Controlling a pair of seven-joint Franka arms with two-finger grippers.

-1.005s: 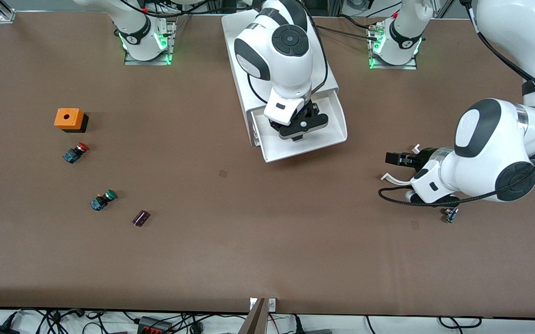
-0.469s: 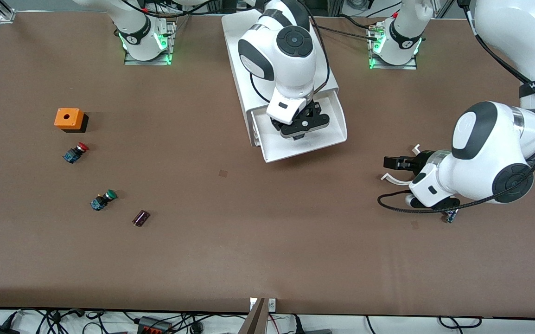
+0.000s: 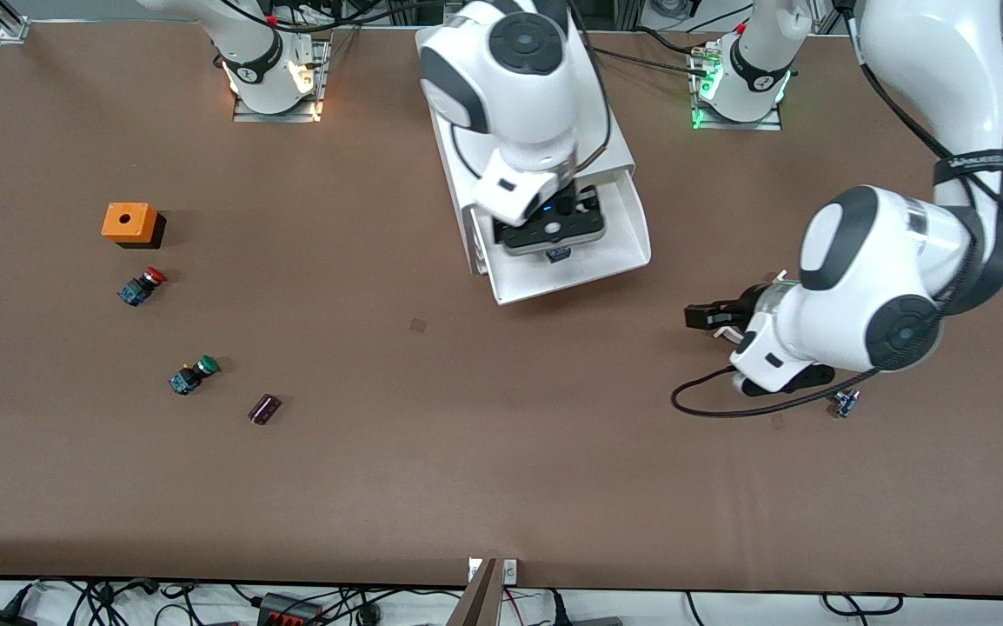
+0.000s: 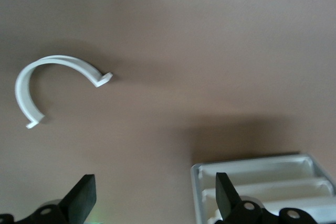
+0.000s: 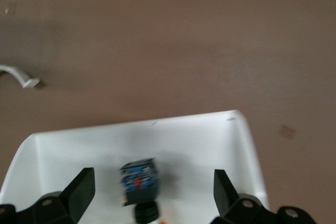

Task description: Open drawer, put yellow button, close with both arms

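Note:
The white cabinet [image 3: 619, 152] has its top drawer [image 3: 571, 280] pulled out. The yellow button [image 3: 559, 254] lies in the drawer on its side. The right wrist view shows its bluish base and black body [image 5: 139, 182]; the cap is almost out of view. My right gripper [image 3: 554, 236] hangs open and empty over the button, its fingers wide on either side [image 5: 151, 177]. My left gripper [image 3: 694, 316] is open and empty over bare table toward the left arm's end and points at the cabinet. Its wrist view [image 4: 153, 178] shows a corner of the cabinet [image 4: 262, 182].
A white C-shaped clip [image 4: 52, 85] lies on the table by the left gripper. A small blue part [image 3: 845, 402] lies under the left arm. Toward the right arm's end are an orange box [image 3: 129, 222], a red button [image 3: 142, 285], a green button [image 3: 193, 374] and a dark cylinder [image 3: 264, 408].
The right arm has risen and drawn back over the drawer, and the button now shows under its gripper. The left gripper has moved toward the cabinet.

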